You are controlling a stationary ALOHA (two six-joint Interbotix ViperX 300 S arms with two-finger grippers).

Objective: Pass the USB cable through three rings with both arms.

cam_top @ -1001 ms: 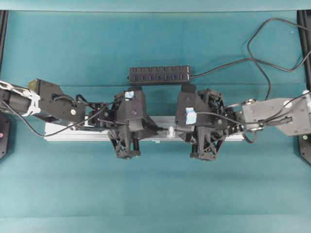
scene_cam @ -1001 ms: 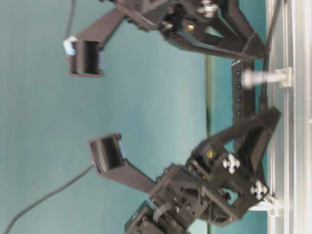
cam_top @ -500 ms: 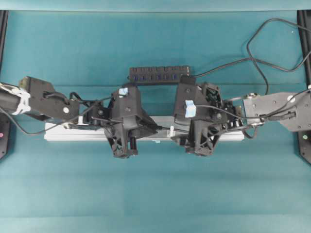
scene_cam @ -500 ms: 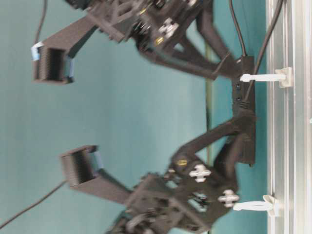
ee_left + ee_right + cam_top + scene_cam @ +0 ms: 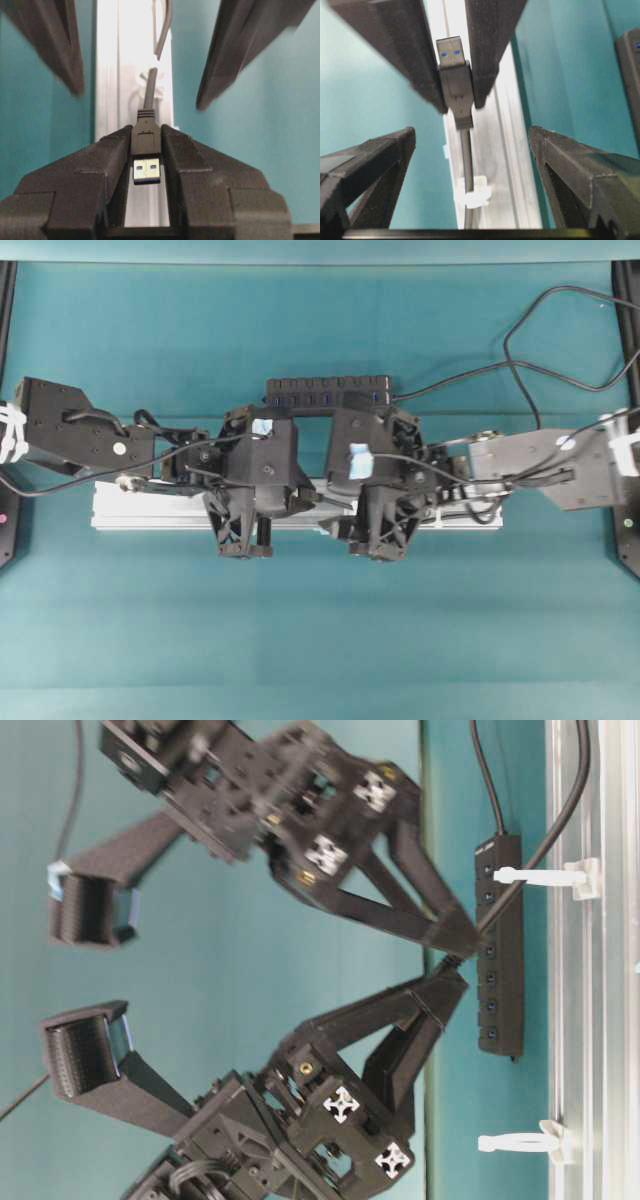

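The left gripper [image 5: 146,165] is clamped on the black plug of the USB cable [image 5: 145,140], one finger pressing each side of the plug body, the metal tip with its blue insert pointing back toward the left wrist camera. From the plug the thin black cord runs straight away through a whitish ring [image 5: 151,94] fixed on the silver aluminium rail [image 5: 107,75].

The right gripper [image 5: 470,170] stands wide apart with nothing between its fingers; the cord passes through the gap without touching either finger. Below it, another view of the ring [image 5: 472,194] shows the cord threaded through it.

In the table-level view the two grippers meet tip to tip just beside the black USB hub [image 5: 500,945]. Two rings stand out from the rail there, one [image 5: 535,876] with the cable through it, the other [image 5: 515,1143] empty. Everything sits on the teal desk [image 5: 320,640].
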